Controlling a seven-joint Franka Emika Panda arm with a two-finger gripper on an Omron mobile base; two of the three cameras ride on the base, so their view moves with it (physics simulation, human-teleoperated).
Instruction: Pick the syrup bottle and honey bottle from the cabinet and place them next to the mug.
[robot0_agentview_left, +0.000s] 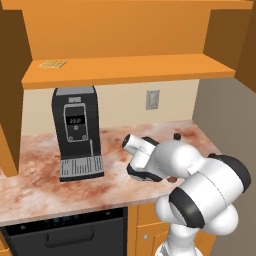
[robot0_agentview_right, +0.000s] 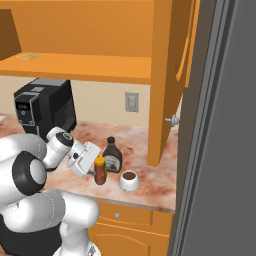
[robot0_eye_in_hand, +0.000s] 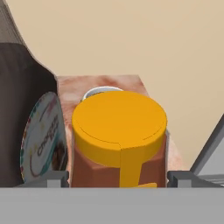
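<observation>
Honey bottle stands upright on the marbled reddish tabletop, short and amber-orange with a yellowish cap; in the hand view that cap is a broad flat yellow disc over a reddish-brown body. The fingers stand spread, one tip on each side of the bottle's body, and whether they press on it cannot be told. The gripper reaches in from the bottle's 9 o'clock in the right base view.

Just behind the honey bottle, at about its 1 o'clock, is the syrup bottle: taller, dark brown, bulbous below a narrow neck, black cap, with a white label that fills the left of the hand view. The mug, small, white and round with dark brown liquid, sits at the honey bottle's 4 o'clock, near it but apart. A black coffee machine stands farther along the tabletop under the orange cabinet shelf.
</observation>
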